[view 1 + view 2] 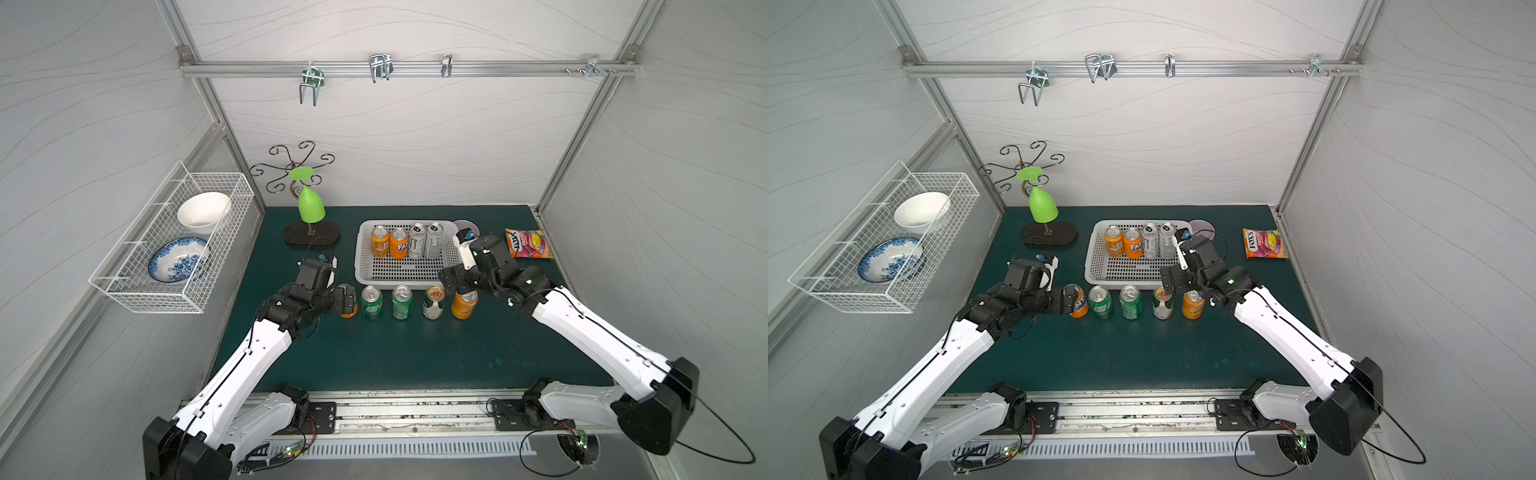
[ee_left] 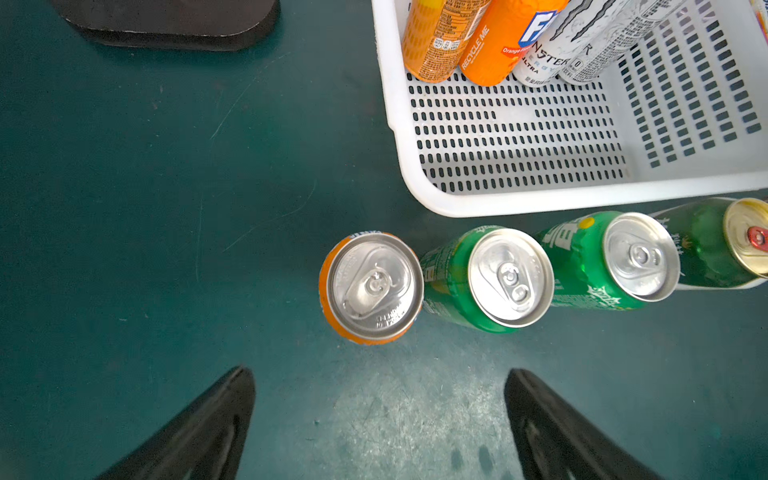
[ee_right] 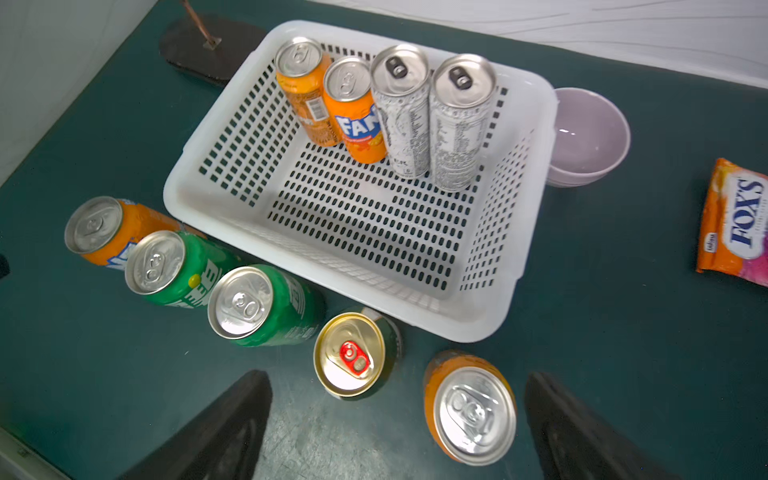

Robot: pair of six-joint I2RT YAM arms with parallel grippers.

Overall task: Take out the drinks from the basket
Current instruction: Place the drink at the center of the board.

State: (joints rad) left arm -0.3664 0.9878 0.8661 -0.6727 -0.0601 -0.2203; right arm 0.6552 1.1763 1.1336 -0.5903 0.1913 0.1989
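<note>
The white basket (image 1: 400, 286) (image 3: 415, 320) stands at the back middle of the green table. At its far side stand two orange cans (image 1: 380, 242) and two slim silver-white cans (image 1: 417, 242). In front of it runs a row of cans: orange (image 2: 371, 286), green (image 1: 371, 302), green (image 1: 402, 302), green-white with a gold top (image 1: 433, 302) and orange (image 1: 464, 304) (image 3: 471, 411). My left gripper (image 2: 380, 374) (image 1: 347, 301) hangs open by the left orange can, holding nothing. My right gripper (image 3: 397, 376) (image 1: 451, 286) is open above the right orange can, which stands free below the jaws.
A lilac bowl (image 1: 466, 227) sits behind the basket's right corner, and a candy bag (image 1: 528, 244) lies at the back right. A green goblet (image 1: 311, 205) hangs on a stand with a dark oval base (image 1: 311, 235). A wire rack (image 1: 174, 245) with bowls is on the left wall.
</note>
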